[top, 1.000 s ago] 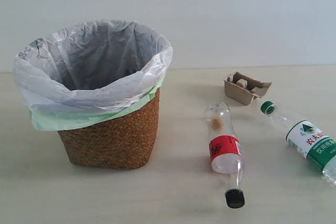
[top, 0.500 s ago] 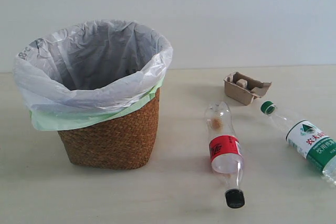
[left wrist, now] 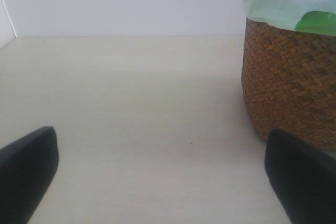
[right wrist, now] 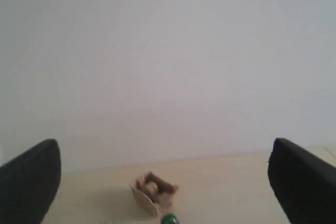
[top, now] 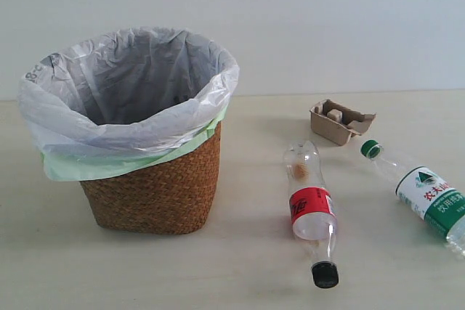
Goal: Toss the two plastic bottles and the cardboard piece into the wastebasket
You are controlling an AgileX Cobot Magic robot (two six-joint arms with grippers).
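Note:
The wicker wastebasket (top: 156,186) with its white and green bags stands at the left of the table. The red-label bottle (top: 311,208) lies right of it, black cap toward the front. Further right lies the green-label bottle (top: 425,195), green cap pointing back-left. The cardboard piece (top: 338,121) sits behind both. No gripper shows in the exterior view. My left gripper (left wrist: 160,182) is open over bare table, with the wastebasket (left wrist: 291,82) just beside one finger. Open too, my right gripper (right wrist: 165,187) frames the distant cardboard piece (right wrist: 153,192) and a green cap (right wrist: 169,219).
A plain white wall runs behind the pale wooden table (top: 247,266). The wastebasket's bag rim (top: 131,125) flares wider than the wicker body.

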